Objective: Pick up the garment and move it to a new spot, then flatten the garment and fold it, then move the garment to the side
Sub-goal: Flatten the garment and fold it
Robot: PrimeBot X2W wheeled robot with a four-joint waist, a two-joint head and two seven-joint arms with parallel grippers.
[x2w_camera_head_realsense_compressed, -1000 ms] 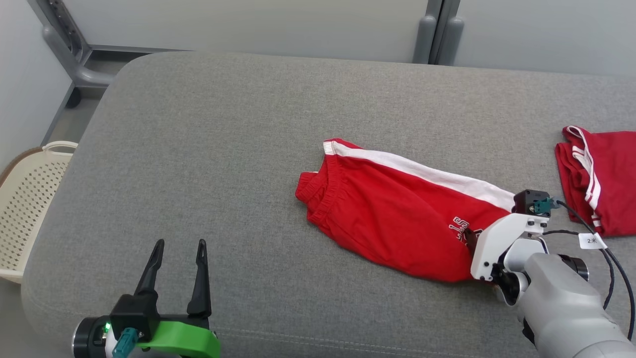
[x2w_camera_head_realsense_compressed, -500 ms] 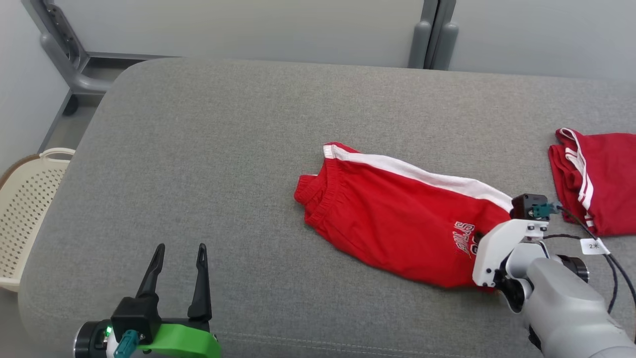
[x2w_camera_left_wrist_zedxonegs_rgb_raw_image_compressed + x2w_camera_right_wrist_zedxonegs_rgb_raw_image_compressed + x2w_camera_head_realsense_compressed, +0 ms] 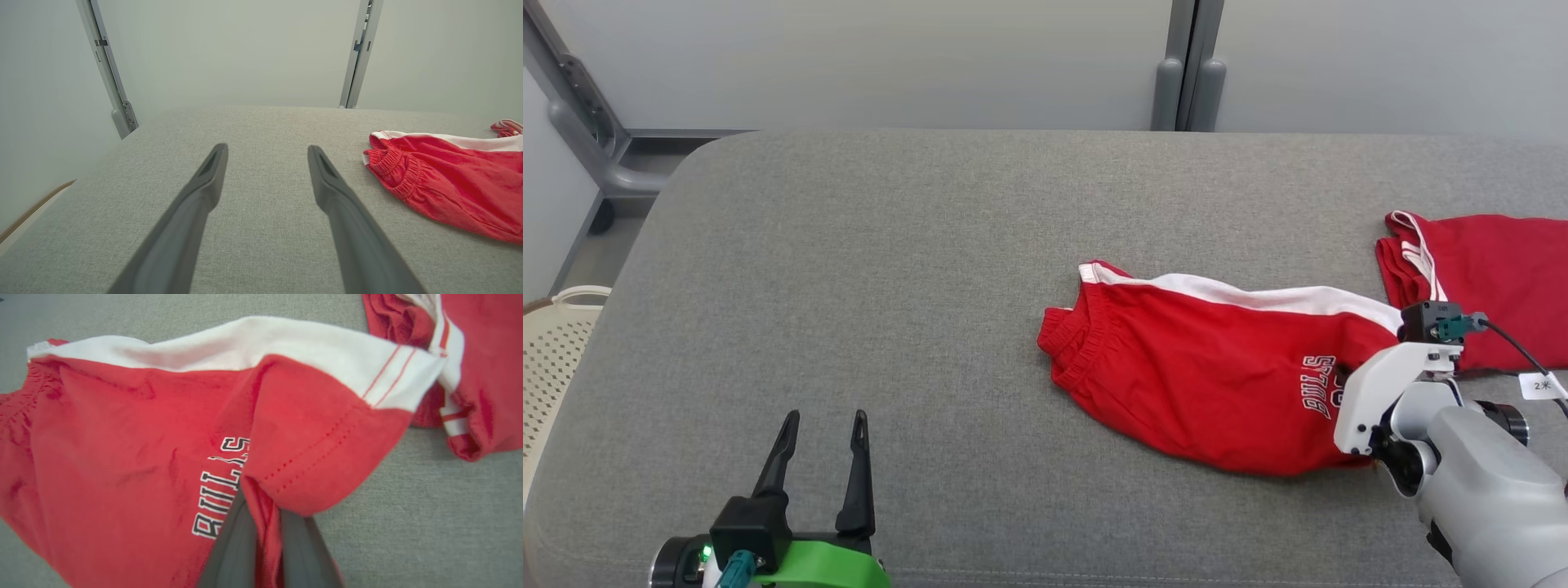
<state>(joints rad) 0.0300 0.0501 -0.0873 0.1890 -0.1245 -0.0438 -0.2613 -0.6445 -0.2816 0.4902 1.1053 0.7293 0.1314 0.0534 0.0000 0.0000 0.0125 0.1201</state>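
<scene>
The left gripper (image 3: pixel 825 416) hangs wide open and the right gripper (image 3: pixel 263 526) pinches what looks like the leg hem of the red shorts (image 3: pixel 1209 384) — soft, light, floppy, best held by an edge — lying on the grey table's (image 3: pixel 890 269) right side.

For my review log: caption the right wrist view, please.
Right hand shut on the hem of the red shorts, above the grey cushion.

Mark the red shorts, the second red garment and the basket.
red shorts (image 3: pixel 1201 384): head view, middle of the front panel.
second red garment (image 3: pixel 1494 269): head view, red cloth right of its stripes.
basket (image 3: pixel 554 367): head view, perforated wall.
</scene>
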